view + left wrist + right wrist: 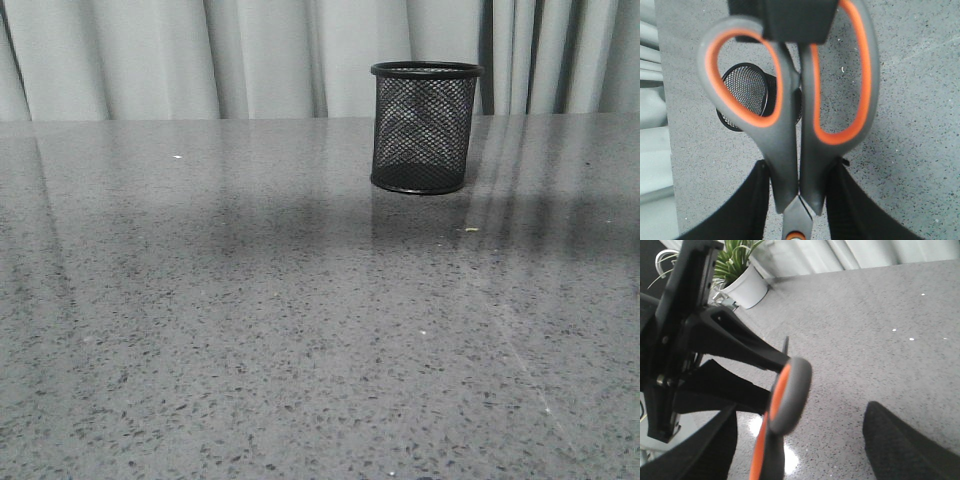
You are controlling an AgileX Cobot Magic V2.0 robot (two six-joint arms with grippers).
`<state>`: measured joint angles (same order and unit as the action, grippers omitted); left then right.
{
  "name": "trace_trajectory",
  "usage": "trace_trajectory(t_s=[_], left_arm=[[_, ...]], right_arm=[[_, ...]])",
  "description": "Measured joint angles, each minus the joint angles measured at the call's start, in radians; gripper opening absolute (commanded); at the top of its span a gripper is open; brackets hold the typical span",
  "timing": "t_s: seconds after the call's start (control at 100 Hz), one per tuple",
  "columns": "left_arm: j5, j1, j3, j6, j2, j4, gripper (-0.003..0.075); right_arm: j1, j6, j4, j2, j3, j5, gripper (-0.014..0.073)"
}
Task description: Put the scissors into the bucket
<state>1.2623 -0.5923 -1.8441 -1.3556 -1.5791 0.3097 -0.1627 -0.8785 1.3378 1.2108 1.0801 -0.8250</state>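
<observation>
Scissors (790, 125) clamped at the shanks by left gripper (797, 200), handles toward camera, bucket (747, 95) below. Right gripper (800, 440) spread open, gripping nothing.

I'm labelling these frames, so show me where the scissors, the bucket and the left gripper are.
scissors (790, 165): left wrist view, on the grey handle shank.
bucket (425, 130): front view, on its mesh wall.
left gripper (799, 200): left wrist view, midway between the black fingers clamping the scissors.

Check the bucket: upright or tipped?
Upright. The bucket stands on its base on the table, rim level and open upward.
</observation>
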Motion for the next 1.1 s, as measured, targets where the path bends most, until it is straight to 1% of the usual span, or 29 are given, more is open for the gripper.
trace_trajectory(t_s=[0.18,0.23,0.3,0.34,0.35,0.4,0.49,0.54,0.58,0.65,0.79,0.86,0.959,1.009,1.049,1.099], left_arm=[[0.000,0.000,0.000,0.000,0.000,0.000,-0.0008],[0.000,0.000,0.000,0.000,0.000,0.000,-0.0008],[0.000,0.000,0.000,0.000,0.000,0.000,-0.0008],[0.000,0.000,0.000,0.000,0.000,0.000,-0.0008],[0.000,0.000,0.000,0.000,0.000,0.000,-0.0008],[0.000,-0.002,0.000,0.000,0.000,0.000,-0.0008],[-0.002,-0.002,0.000,0.000,0.000,0.000,-0.0008],[-0.006,-0.002,0.000,0.000,0.000,0.000,-0.0001],[-0.014,-0.002,0.000,0.000,0.000,0.000,0.0010],[-0.022,-0.002,0.000,0.000,0.000,0.000,0.0052],[-0.023,-0.002,0.000,0.006,0.000,0.000,0.0173],[-0.021,-0.002,0.000,0.017,0.000,0.000,0.0258],[-0.019,-0.002,0.000,0.063,0.001,0.014,0.0417],[-0.022,-0.002,0.000,0.090,0.004,0.022,0.0476],[-0.022,-0.002,0.000,0.106,0.005,0.027,0.0504],[-0.022,-0.002,0.000,0.131,0.007,0.029,0.0505]], right_arm=[[-0.002,-0.001,0.000,0.072,0.062,-0.075,0.0475],[-0.002,-0.001,0.000,0.089,0.072,-0.085,0.0450],[-0.002,-0.001,0.000,0.107,0.082,-0.096,0.0367],[-0.002,-0.001,0.000,0.115,0.087,-0.102,0.0281],[-0.002,-0.001,0.000,0.119,0.087,-0.103,0.0281],[-0.002,-0.001,0.000,0.123,0.091,-0.110,0.0174],[-0.002,-0.001,0.000,0.125,0.100,-0.124,0.0020],[-0.004,-0.001,0.004,0.125,0.104,-0.131,-0.0037],[-0.006,0.006,0.021,0.125,0.104,-0.135,-0.0067],[-0.006,0.009,0.030,0.125,0.106,-0.139,-0.0074],[-0.006,0.003,0.030,0.125,0.107,-0.141,-0.0073],[-0.006,-0.002,0.028,0.125,0.107,-0.143,-0.0073],[-0.006,-0.022,0.009,0.125,0.107,-0.141,-0.0073],[-0.006,-0.027,-0.003,0.128,0.107,-0.141,-0.0073],[-0.006,-0.029,-0.011,0.128,0.107,-0.139,-0.0073],[-0.006,-0.030,-0.015,0.128,0.107,-0.136,-0.0073]])
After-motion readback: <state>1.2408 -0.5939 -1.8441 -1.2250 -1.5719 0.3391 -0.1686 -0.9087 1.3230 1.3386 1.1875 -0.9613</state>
